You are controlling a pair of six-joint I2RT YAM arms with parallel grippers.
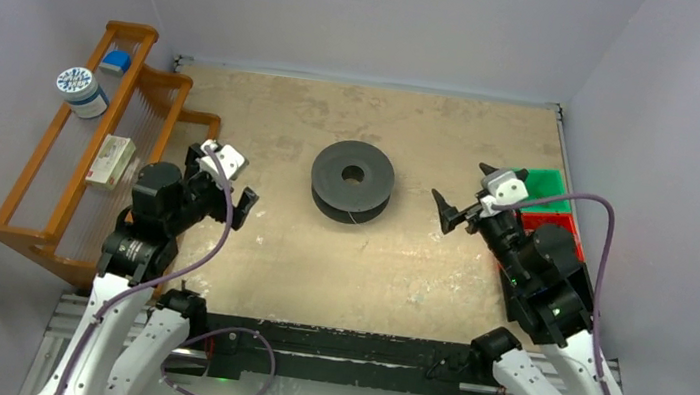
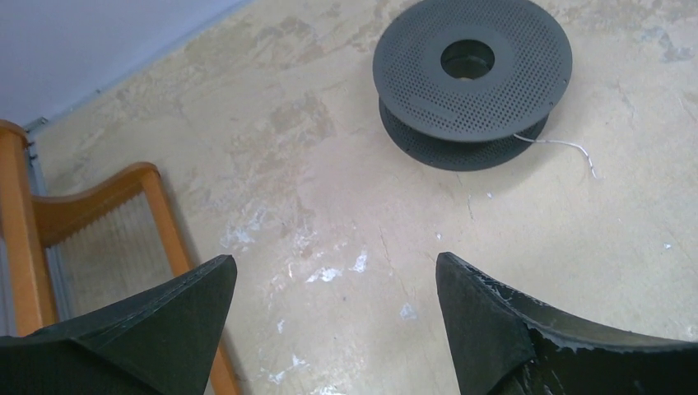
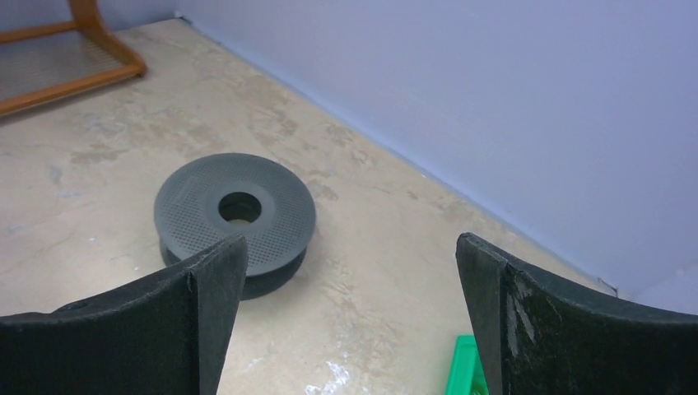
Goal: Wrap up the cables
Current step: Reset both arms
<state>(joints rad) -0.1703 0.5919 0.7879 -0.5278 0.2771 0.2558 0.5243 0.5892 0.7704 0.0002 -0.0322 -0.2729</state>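
I read the left claw (image 2: 333, 271) as jaws spread apart, nothing held, above the scuffed tan table (image 1: 397, 274). Right claw (image 3: 352, 247): also apart, empty. Ahead of each, between the 2, a dark grey perforated plastic spool (image 1: 353, 180) lies flat. 1 thin whitish cable (image 2: 560, 145) tail curls out between its flanges onto the table.

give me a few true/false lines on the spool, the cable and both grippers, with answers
1. The spool lies flat on the table, hole up. True.
2. The left gripper holds the cable. False: it is open and empty, and the cable's loose end lies on the table beside the spool.
3. The right gripper is open. True.
4. The spool sits on the rack. False: it is on the table, between the two arms.
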